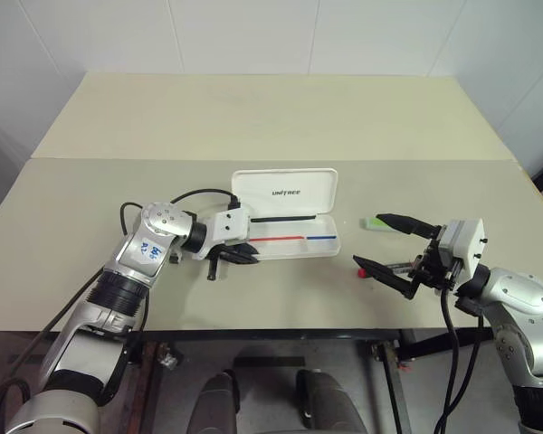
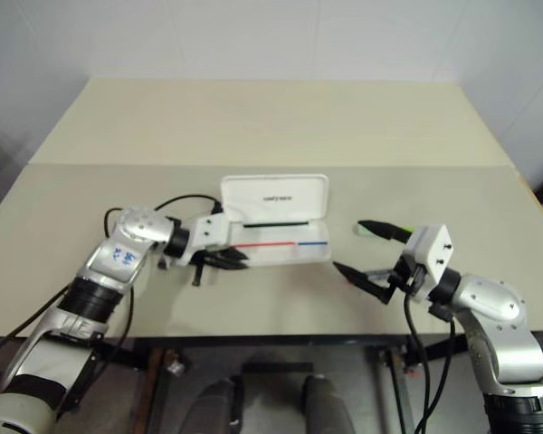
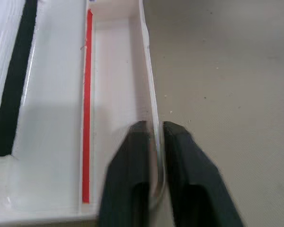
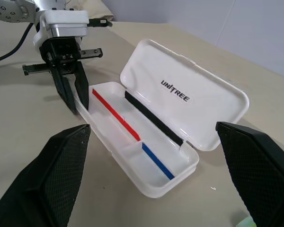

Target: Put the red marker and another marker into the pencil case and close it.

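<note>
One open pencil case (image 1: 290,237); left gripper (image 1: 244,254) straddles its front wall, right gripper (image 1: 391,250) spread wide, level

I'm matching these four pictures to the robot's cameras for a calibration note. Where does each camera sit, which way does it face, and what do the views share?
Left eye and right eye views: on the head, looking forward and down at the table; both arms show, left gripper at the open pencil case, right gripper open beside it.
Left wrist view: along its own fingers, which straddle the case's front wall.
Right wrist view: between its wide-apart fingers, facing the case and the left gripper.
Shared: all four show the case.
</note>
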Controlling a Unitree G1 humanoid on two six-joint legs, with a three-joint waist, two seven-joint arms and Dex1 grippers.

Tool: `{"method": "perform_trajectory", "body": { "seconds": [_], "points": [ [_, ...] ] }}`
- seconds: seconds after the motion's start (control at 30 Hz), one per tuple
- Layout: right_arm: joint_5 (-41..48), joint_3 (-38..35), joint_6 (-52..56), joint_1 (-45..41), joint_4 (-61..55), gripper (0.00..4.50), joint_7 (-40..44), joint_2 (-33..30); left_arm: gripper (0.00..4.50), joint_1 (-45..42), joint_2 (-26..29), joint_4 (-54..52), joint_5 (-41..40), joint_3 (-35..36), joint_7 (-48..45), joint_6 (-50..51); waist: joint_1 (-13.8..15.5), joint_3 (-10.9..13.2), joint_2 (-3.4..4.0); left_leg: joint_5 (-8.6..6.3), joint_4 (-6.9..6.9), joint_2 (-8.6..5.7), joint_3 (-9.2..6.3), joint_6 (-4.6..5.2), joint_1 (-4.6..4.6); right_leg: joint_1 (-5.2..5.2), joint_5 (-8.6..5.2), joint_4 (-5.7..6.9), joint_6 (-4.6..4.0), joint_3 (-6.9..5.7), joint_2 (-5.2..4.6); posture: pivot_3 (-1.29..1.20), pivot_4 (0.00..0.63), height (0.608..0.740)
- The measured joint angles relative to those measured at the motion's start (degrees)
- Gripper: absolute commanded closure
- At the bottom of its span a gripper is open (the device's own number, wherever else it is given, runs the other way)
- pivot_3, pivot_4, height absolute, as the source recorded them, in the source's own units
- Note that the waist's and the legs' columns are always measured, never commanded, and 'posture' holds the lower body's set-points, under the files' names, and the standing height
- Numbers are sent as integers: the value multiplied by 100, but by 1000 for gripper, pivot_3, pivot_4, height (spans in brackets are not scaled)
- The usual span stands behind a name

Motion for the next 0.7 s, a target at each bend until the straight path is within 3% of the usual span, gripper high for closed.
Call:
{"method": "perform_trajectory", "body": {
  "seconds": [0.13,0.33,0.43,0.53,0.7],
  "points": [
    [-2,26,0,-53,0,0,-10,31,1421,-20,-138,-9,-63,0,-24,16,6,0,0,-1,0,0,0,2,-1,0,0,-1,0,-1,0,0,150,740],
    [-6,144,-1,-89,3,0,-22,98,1421,61,-126,-503,-527,92,-376,90,0,0,0,-4,-3,1,1,5,-1,-1,-1,-1,-2,0,-1,0,150,740],
    [1,157,4,-85,3,0,-16,100,936,296,101,-703,-663,164,-491,-64,-17,-1,1,-5,-7,4,2,6,4,-1,-3,-1,-5,1,0,0,150,740],
    [3,157,25,-64,6,0,31,73,30,522,265,-587,-788,488,-451,-328,-3,0,1,-6,-6,7,0,6,4,-2,-5,2,-9,-2,1,0,150,740],
    [24,191,168,-337,256,0,491,-423,30,520,248,-87,-1494,1341,-509,-989,9,0,1,-6,1,0,7,8,0,3,-3,-9,-6,-3,-15,0,150,740]
  ]
}}
